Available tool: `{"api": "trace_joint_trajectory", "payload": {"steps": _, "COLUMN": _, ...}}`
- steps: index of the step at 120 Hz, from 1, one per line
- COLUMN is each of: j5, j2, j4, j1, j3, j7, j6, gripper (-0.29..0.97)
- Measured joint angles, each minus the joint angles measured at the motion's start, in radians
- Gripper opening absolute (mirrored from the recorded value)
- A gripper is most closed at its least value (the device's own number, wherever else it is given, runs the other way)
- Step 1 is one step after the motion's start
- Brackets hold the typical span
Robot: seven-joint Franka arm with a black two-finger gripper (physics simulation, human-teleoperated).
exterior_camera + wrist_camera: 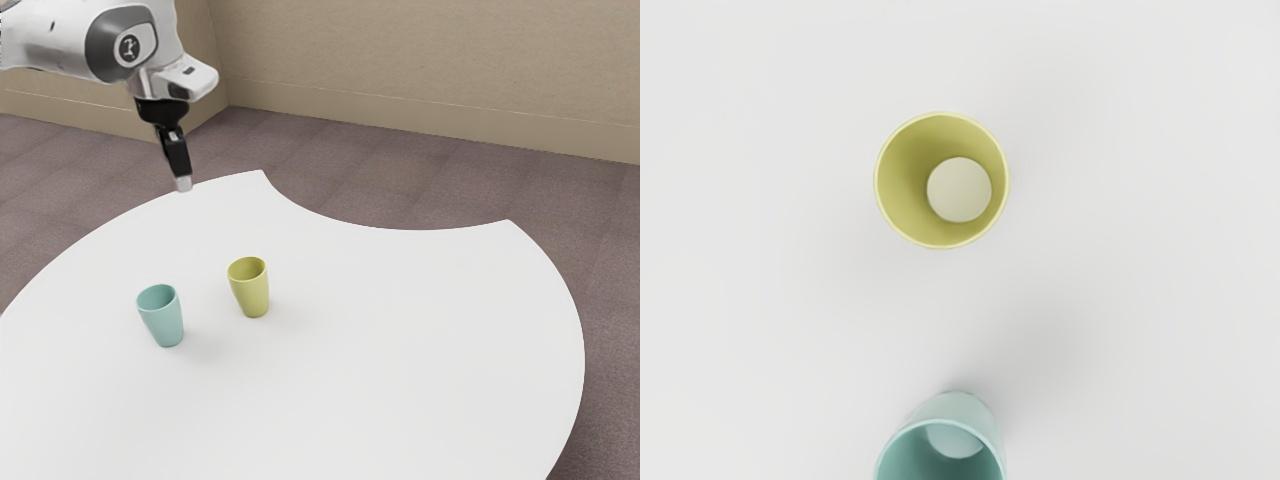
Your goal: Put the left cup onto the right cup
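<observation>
Teal tapered cup (160, 315), smooth and handleless, stands upright on its narrow base on the table, mouth open to the ceiling, the one of the pair nearer the exterior view's left. It is well apart from the pincer.

The black two-finger gripper (184, 182) points straight down from the glossy white and grey arm (110, 40), which comes in at the exterior view's upper left. The gripper hangs in the air, high above the tabletop, touching neither cup. It is seen edge-on from the side, and I cannot tell whether it stands apart or together.

From the hand's own camera, the yellow-green tapered cup (941, 180) sits almost directly below, with its round rim and pale inner bottom plainly visible. The teal cup (940, 445) shows in the same view, further from the middle and cut off by the picture's edge, its wall leaning outward as seen from above.

In the exterior view the yellow-green cup (248, 286) is also upright, near the teal one and toward the exterior view's right of it, with a clear gap of bare tabletop between them. Each casts a faint shadow.

Both rest on the broad white table (420, 360), whose far edge has a curved scoop cut out of it. Beyond it lies grey-brown carpet (400, 170), and behind that a beige wall (450, 50) with a low skirting band.
</observation>
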Motion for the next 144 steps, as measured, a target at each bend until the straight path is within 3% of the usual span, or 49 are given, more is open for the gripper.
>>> {"api": "trace_joint_trajectory", "payload": {"steps": 111, "j5": -0.006, "j2": -0.039, "j4": -0.391, "j1": 0.04, "j3": -0.001, "j7": 0.074, "j6": 0.213, "gripper": 0.68}}
{"api": "trace_joint_trajectory", "payload": {"steps": 144, "j5": -0.005, "j2": -0.041, "j4": -0.439, "j1": 0.058, "j3": -0.001, "j7": 0.062, "j6": 0.258, "gripper": 0.68}}
